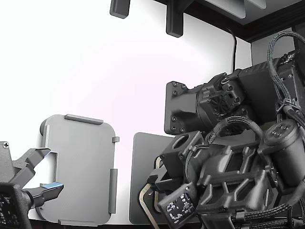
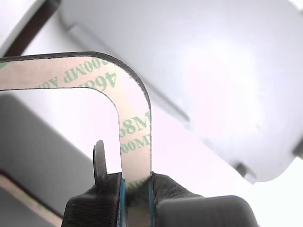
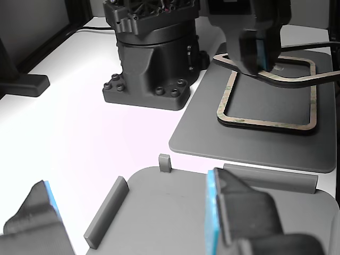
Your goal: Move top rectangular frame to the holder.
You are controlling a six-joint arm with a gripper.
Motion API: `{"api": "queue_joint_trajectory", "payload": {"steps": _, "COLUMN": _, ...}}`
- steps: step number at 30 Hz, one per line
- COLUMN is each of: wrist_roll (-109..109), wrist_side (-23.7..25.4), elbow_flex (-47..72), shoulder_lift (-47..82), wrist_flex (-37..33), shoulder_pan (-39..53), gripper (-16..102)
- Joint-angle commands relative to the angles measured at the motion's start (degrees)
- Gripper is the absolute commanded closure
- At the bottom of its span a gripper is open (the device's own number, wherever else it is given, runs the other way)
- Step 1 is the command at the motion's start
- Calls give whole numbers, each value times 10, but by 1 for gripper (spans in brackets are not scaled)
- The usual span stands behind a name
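Plainly the jaws pinch the frame [image 2: 134, 124] by one thin edge, lifted just above the stack [image 3: 265, 123] on the dark slab [image 3: 202, 139], so it could twist or slip out before reaching the holder [image 1: 81, 169], at 9 o'clock in the exterior view.

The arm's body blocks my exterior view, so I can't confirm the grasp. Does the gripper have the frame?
Observer: Yes. In the wrist view the gripper is shut on one side of the top rectangular frame, close to a rounded corner.
Operator: Are more frames lying on the slab?
Observer: The other view shows at least one more frame lying flat on the dark slab, below the gripper.
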Motion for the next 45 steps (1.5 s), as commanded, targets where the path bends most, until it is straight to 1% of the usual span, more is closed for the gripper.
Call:
{"api": "queue_joint_trajectory", "payload": {"steps": 1, "wrist_roll": 76, "wrist_side": -11, "elbow_flex": -33, "shoulder_lift": 7, "wrist_flex": 5, "shoulder_pan": -39, "gripper": 97}}
{"api": "queue_joint_trajectory", "payload": {"steps": 5, "wrist_roll": 77, "wrist_side": -53, "elbow_flex": -69, "shoulder_lift": -18, "wrist_flex": 5, "shoulder_pan": -91, "gripper": 97}}
{"api": "queue_joint_trajectory", "payload": {"steps": 7, "wrist_roll": 89, "wrist_side": -59, "elbow_flex": -76, "shoulder_lift": -25, "wrist_flex": 5, "shoulder_pan": -110, "gripper": 97}}
{"api": "queue_joint_trajectory", "payload": {"steps": 13, "wrist_roll": 104, "wrist_side": -62, "elbow_flex": -113, "shoulder_lift": -68, "wrist_flex": 5, "shoulder_pan": -160, "gripper": 97}}
{"api": "queue_joint_trajectory", "payload": {"steps": 18, "wrist_roll": 112, "wrist_side": -42, "elbow_flex": -120, "shoulder_lift": -92, "wrist_flex": 4, "shoulder_pan": -192, "gripper": 97}}
{"api": "queue_joint_trajectory", "payload": {"steps": 26, "wrist_roll": 134, "wrist_side": -34, "elbow_flex": -148, "shoulder_lift": -146, "wrist_flex": 4, "shoulder_pan": -235, "gripper": 97}}
{"api": "queue_joint_trajectory", "payload": {"steps": 35, "wrist_roll": 148, "wrist_side": -44, "elbow_flex": -199, "shoulder_lift": -206, "wrist_flex": 4, "shoulder_pan": -270, "gripper": 97}}
{"api": "queue_joint_trajectory", "payload": {"steps": 45, "wrist_roll": 118, "wrist_side": -47, "elbow_flex": -239, "shoulder_lift": -266, "wrist_flex": 2, "shoulder_pan": -278, "gripper": 97}}
